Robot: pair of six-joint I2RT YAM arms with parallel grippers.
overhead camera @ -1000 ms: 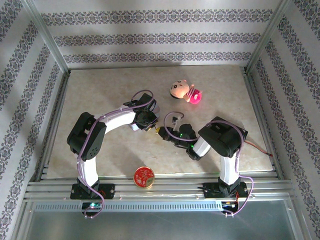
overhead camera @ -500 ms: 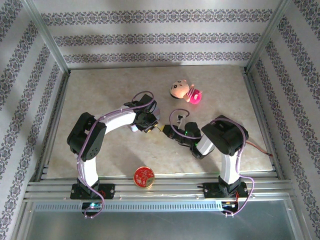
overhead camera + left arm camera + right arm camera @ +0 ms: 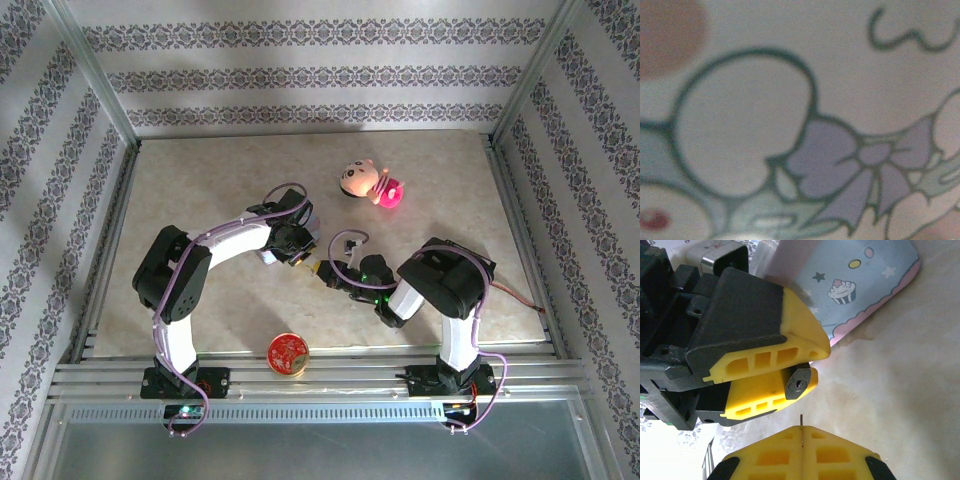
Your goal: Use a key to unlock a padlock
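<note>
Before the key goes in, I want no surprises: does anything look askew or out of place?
Nothing spilled or damaged. The padlock sits clamped in the left gripper, keyhole facing the key pinched in the right gripper; its tip stands just short. The red tin lies at the near edge of the table.

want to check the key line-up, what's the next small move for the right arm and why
Probably ease the right gripper forward so the key enters the keyhole. The padlock sits clamped in the left gripper with its keyhole facing the key, and the thin blade stands just short of it, roughly in line.
</note>
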